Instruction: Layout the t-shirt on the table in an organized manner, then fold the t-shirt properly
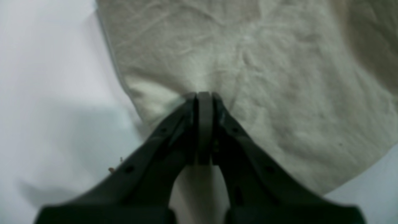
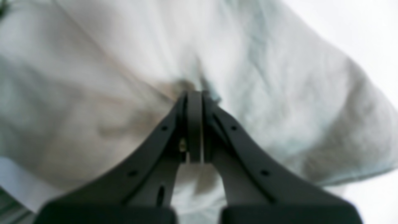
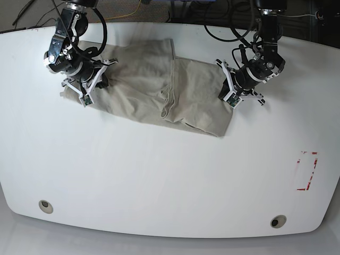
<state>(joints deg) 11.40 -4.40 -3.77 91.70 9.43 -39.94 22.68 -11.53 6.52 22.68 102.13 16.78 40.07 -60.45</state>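
The beige-grey t-shirt (image 3: pixel 159 87) lies wrinkled across the far middle of the white table (image 3: pixel 159 180), partly doubled over with a fold line down its centre. On the right of the base view, my left gripper (image 3: pixel 227 93) is at the shirt's right edge. The left wrist view shows this gripper (image 1: pixel 204 95) shut, with the t-shirt (image 1: pixel 264 77) puckered at its tips. My right gripper (image 3: pixel 91 85) is at the shirt's left end. Seen from the right wrist, this gripper (image 2: pixel 194 93) is shut on a bunch of the t-shirt (image 2: pixel 124 62).
A red tape rectangle (image 3: pixel 307 170) marks the table's right side. Two round grommet holes (image 3: pixel 45 206) (image 3: pixel 275 221) sit near the front edge. Cables (image 3: pixel 223 29) trail along the far edge behind both arms.
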